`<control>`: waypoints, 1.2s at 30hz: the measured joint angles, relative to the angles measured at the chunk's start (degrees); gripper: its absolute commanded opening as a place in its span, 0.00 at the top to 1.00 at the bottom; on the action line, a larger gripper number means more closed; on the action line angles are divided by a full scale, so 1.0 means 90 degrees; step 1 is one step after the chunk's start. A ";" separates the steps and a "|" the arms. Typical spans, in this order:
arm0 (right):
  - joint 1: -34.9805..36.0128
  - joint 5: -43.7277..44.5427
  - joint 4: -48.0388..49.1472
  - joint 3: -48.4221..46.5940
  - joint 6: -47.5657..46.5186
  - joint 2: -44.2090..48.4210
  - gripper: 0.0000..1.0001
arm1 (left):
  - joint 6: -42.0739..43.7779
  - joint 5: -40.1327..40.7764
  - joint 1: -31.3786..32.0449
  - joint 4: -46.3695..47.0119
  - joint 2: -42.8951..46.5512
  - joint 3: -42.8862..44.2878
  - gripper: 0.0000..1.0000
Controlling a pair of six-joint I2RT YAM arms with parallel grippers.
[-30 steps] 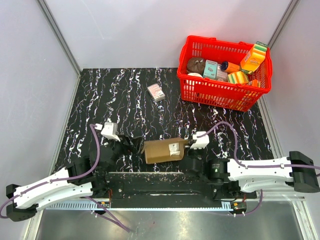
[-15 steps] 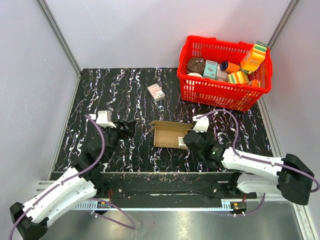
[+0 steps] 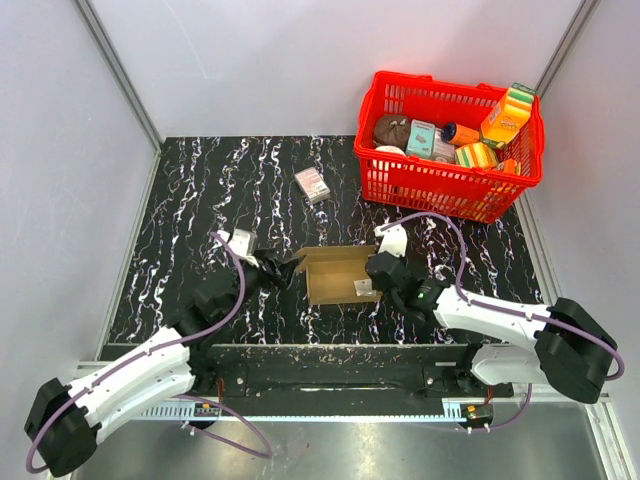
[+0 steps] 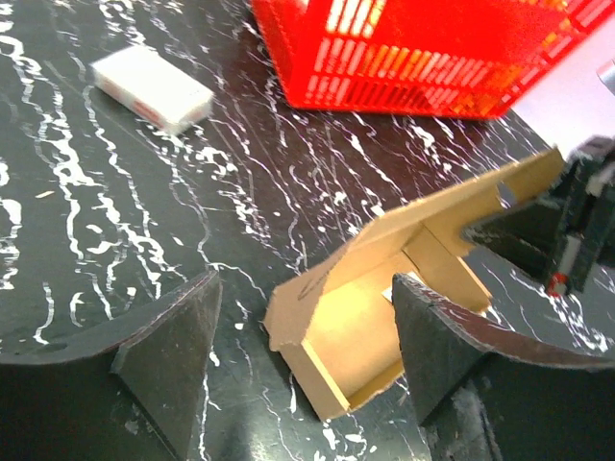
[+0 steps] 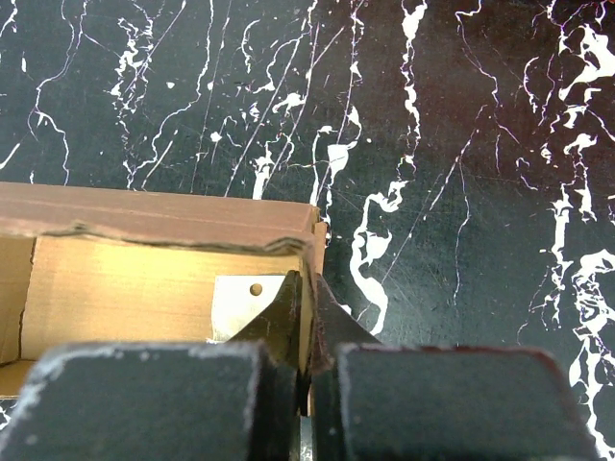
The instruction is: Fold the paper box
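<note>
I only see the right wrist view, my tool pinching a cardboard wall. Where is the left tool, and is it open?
Observer: The left tool is open, facing the open left end of the paper box.
Operator: Is it touching the box?
Observer: From its wrist view, the box's end lies in the gap between its fingers, unclamped; contact I cannot tell.
Operator: Anything lying behind the box?
Observer: A small white carton lies farther back, well apart.

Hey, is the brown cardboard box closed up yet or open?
Open: the paper box shows its hollow inside, and its end flaps stand unfolded.
</note>
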State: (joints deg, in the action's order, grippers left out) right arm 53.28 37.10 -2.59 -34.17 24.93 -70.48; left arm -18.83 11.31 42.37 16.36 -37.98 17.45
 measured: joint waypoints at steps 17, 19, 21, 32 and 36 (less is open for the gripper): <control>-0.0061 -0.0304 0.0002 0.0000 -0.0080 0.0085 1.00 | 0.0709 -0.1404 -0.0010 -0.0068 -0.1921 0.0447 0.71; -0.0063 -0.0311 0.0002 0.0000 -0.0075 0.0085 1.00 | 0.0724 -0.1411 -0.0010 -0.0097 -0.2183 0.0656 0.71; -0.0063 -0.0311 0.0000 0.0000 -0.0075 0.0085 1.00 | 0.0729 -0.1413 -0.0010 -0.0163 -0.2407 0.0867 0.71; -0.0092 -0.0231 -0.0027 0.0002 0.0000 0.0085 1.00 | 0.0559 -0.1375 -0.0022 -0.0461 -0.2747 0.1166 0.82; -0.0104 -0.0194 -0.0024 0.0002 0.0061 0.0066 1.00 | 0.0520 -0.1307 -0.0022 -0.0466 -0.2883 0.1275 0.85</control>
State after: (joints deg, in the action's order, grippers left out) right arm 52.34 35.35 -2.81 -34.15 25.47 -69.89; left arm -14.15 -0.45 42.17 12.16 -63.92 28.93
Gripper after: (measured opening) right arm 0.012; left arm 0.182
